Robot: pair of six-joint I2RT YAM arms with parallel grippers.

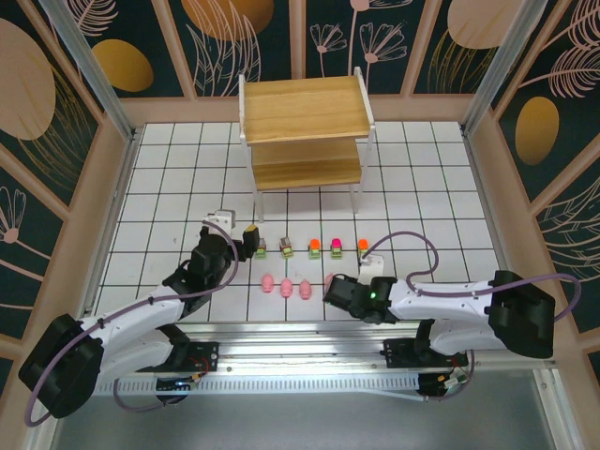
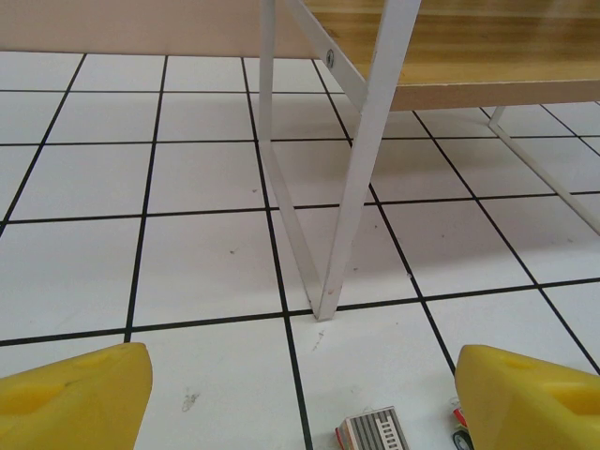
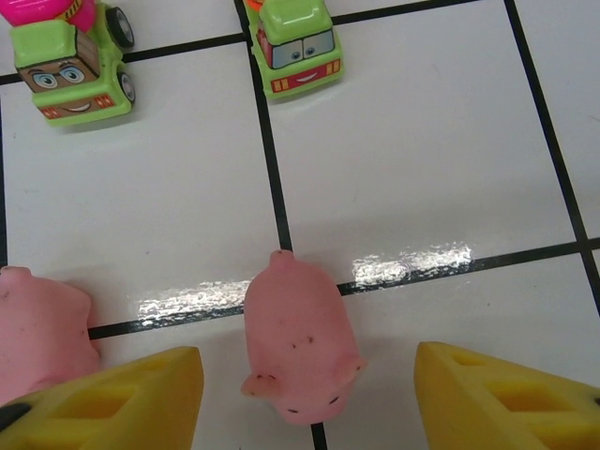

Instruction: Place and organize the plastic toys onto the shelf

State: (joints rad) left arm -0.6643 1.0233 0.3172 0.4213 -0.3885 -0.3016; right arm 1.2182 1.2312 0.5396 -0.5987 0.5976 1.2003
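Observation:
The shelf (image 1: 300, 122) stands at the back middle of the table, both wooden boards bare; its white leg (image 2: 361, 159) rises ahead of my left gripper. A row of green vehicles (image 1: 314, 247) lies in front of it, with pink pigs (image 1: 286, 285) in a nearer row. My left gripper (image 1: 247, 232) is open at the left end of the vehicle row, and a grey-topped vehicle (image 2: 373, 431) lies on the table below its raised fingers (image 2: 530, 398). My right gripper (image 3: 309, 403) is open around one pig (image 3: 302, 342) lying on the table, its fingers (image 3: 511, 398) not touching it.
Another pig (image 3: 37, 328) lies just left of the right gripper's left finger. Two green vehicles (image 3: 75, 61) (image 3: 298, 42) face the right wrist camera beyond the pig. Wooden walls (image 1: 103, 187) enclose the white gridded table (image 1: 422, 187).

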